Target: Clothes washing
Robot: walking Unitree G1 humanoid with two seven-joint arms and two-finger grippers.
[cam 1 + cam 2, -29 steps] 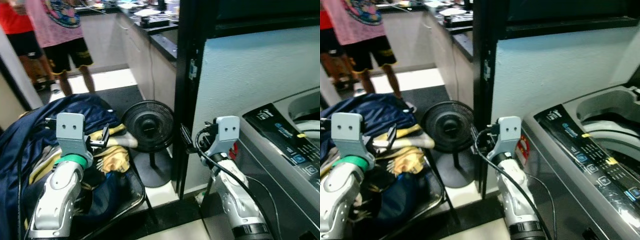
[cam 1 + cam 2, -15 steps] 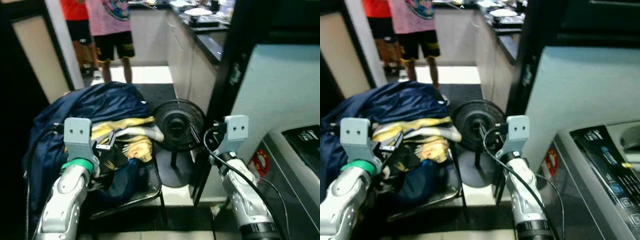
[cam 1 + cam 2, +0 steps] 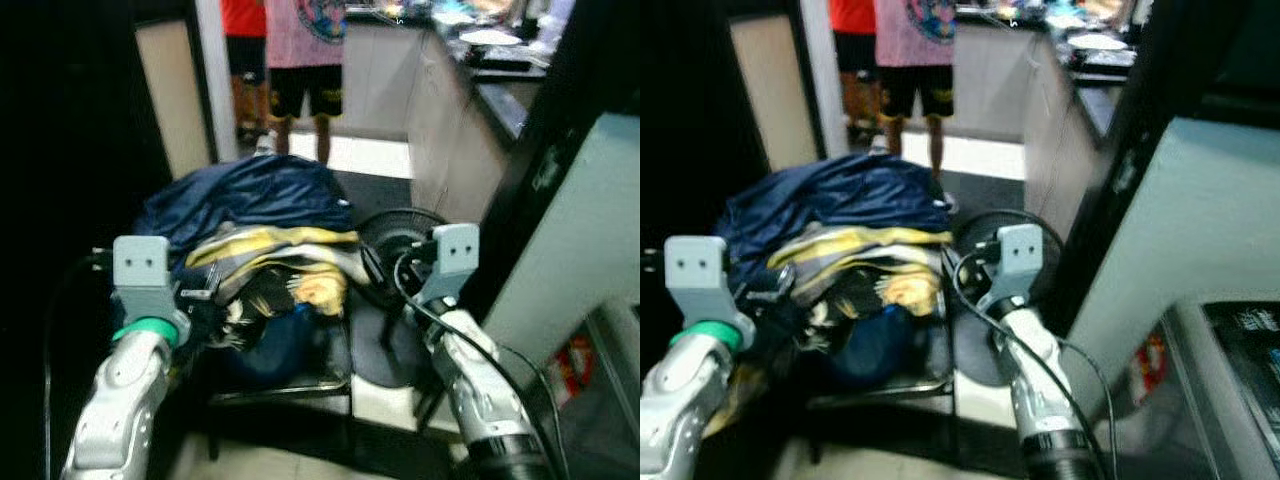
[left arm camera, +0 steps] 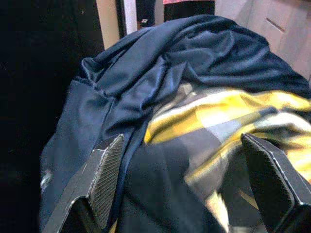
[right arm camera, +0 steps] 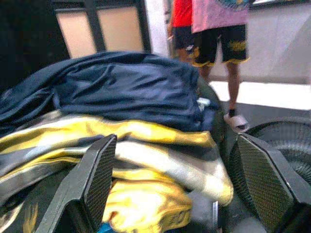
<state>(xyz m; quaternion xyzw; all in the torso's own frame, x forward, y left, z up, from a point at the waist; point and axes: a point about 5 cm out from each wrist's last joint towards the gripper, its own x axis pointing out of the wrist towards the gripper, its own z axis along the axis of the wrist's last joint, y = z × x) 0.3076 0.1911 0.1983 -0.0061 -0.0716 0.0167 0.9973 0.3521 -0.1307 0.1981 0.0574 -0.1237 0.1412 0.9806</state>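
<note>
Navy and yellow fabrics fill the middle of the head views: we face a heap of clothes (image 3: pixel 265 240) on a black metal chair (image 3: pixel 335 365). We judge the washing barely begun, since nothing is lifted and every garment waits to go into the machine. We count one dark blue jacket (image 4: pixel 194 53), one yellow-striped cloth (image 5: pixel 146 141) and one gold printed piece (image 3: pixel 315 290). Our left gripper (image 4: pixel 182 184) and right gripper (image 5: pixel 170 179) both hold their fingers spread wide and empty, near the pile. Two people (image 3: pixel 300 50) stand at upper centre.
</note>
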